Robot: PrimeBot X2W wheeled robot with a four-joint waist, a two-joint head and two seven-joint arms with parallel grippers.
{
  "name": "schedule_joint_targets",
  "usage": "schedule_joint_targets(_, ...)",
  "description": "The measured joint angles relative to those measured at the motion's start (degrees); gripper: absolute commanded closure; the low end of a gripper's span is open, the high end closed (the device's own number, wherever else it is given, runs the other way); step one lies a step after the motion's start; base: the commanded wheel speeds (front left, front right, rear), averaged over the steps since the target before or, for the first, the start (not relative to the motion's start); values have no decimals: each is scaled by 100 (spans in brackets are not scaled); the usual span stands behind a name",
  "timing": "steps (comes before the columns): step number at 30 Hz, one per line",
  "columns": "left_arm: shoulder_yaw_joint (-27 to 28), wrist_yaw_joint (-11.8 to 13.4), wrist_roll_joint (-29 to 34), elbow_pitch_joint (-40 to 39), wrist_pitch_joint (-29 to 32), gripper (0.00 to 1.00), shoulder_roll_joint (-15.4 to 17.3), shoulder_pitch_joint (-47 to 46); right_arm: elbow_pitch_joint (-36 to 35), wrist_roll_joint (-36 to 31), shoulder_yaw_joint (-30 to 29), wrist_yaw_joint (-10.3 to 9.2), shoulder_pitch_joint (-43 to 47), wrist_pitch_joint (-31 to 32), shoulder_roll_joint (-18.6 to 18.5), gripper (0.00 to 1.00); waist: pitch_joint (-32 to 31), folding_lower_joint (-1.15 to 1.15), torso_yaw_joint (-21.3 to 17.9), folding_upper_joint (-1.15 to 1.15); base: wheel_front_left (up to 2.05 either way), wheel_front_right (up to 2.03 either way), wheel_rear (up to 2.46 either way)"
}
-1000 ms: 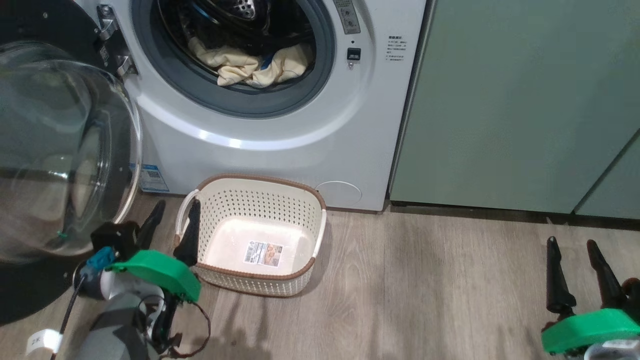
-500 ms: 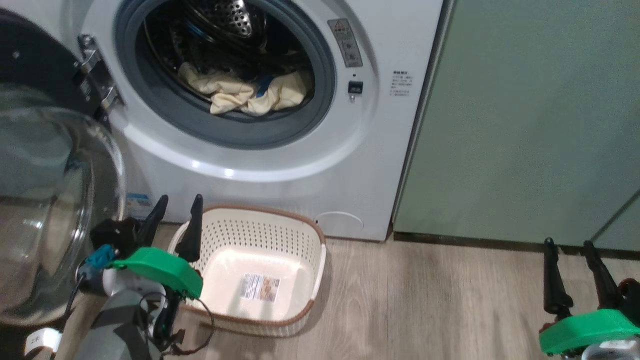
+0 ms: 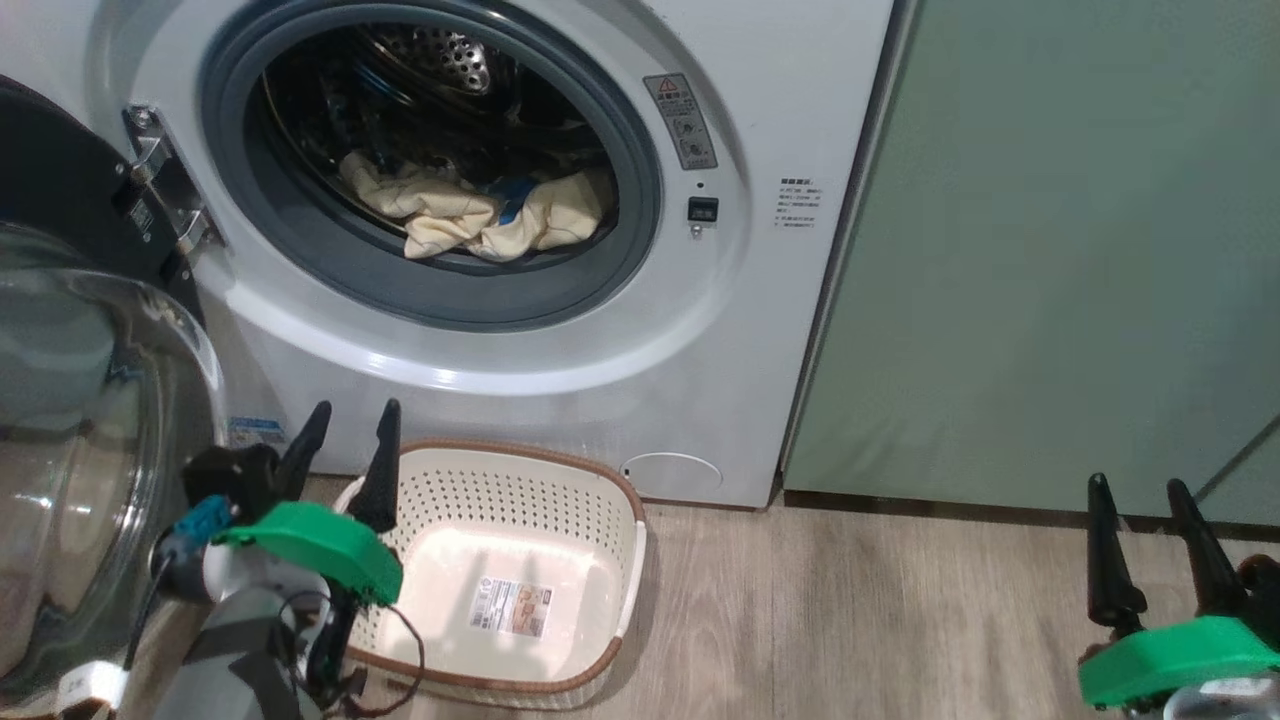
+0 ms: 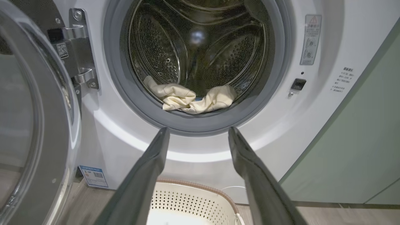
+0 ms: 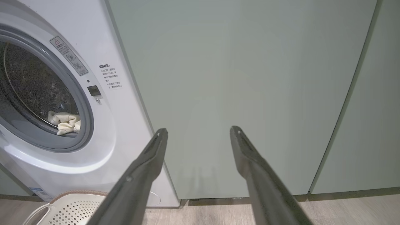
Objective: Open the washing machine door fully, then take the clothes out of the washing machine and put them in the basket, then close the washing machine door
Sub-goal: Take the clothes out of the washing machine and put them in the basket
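View shifted up; 1 basket (image 3: 530, 490), 1 clothes heap (image 3: 470, 215); L gripper (image 3: 355, 407), R gripper (image 3: 1138, 484) spread.

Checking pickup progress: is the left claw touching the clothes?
Apart. Left wrist view: the left claw hangs outside the washing machine, the clothes lying inside it.

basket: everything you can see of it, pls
The basket is a small cream plastic tub, a rounded rectangle with perforated walls, a brown rim and white side handles. It stands upright and empty on the wood-look floor, close in front of the washing machine. A label sits on its bottom. Whether it touches the machine cannot be told.
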Motion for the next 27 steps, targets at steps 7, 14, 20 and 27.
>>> schedule_joint_targets(7, 24, 0, 145, 253, 0, 0, -21, -13, 2, 0, 0, 0, 0, 0, 1, 0, 4, 0, -23, 0, 0, 0, 0)
schedule_joint_targets(14, 30, 7, 274, 511, 1, 0, -33, -91, 2, 0, 26, 0, -4, 0, 1, 0, 44, 0, -86, 0, 0, 0, 0)
schedule_joint_targets(20, 8, 122, 428, 825, 1, 0, -18, -481, 0, 0, 136, 0, -32, 0, 0, 0, 167, 0, -179, 0, 0, 0, 0)
schedule_joint_targets(27, -350, 215, 792, 1417, 586, 0, 122, -1208, -8, 0, 235, 0, -181, 0, 0, 0, 386, 0, -309, 0, 0, 0, 0)
